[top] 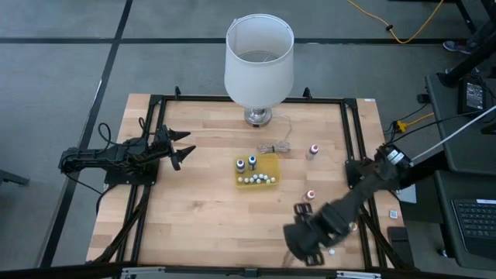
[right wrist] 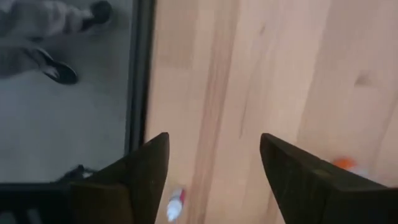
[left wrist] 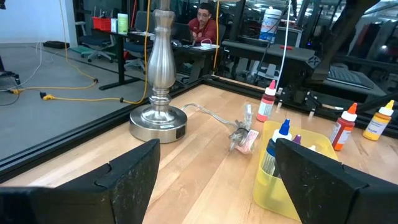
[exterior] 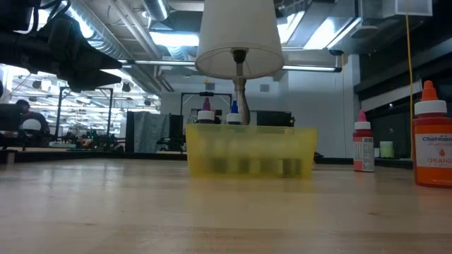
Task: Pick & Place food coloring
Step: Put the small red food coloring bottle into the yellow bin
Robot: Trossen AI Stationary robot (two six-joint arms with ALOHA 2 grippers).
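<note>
The food coloring bottles are spread out. Several sit in the yellow tray (top: 267, 164), two of them upright with blue and white tops (top: 246, 163), the rest showing white tops (top: 258, 180). At least three loose bottles stand on the table, among them a pink-topped one (top: 313, 149), an orange-topped one (top: 311, 195) and a yellow one. The low view shows two of them at the right as a red bottle (exterior: 363, 144) and an orange bottle (exterior: 432, 137). My right gripper (top: 298, 242) (right wrist: 213, 140) hovers open over the table's near right part, above a small lying bottle (right wrist: 176, 204). My left gripper (top: 186, 143) (left wrist: 217, 149) waits open at the left.
A lamp with a big white shade (top: 259, 58) stands at the far edge on a metal base (left wrist: 158, 118); its cord with a tag (left wrist: 242, 134) trails toward the tray. A black frame (top: 353, 139) borders the table. A person sits beyond the table (left wrist: 202, 22).
</note>
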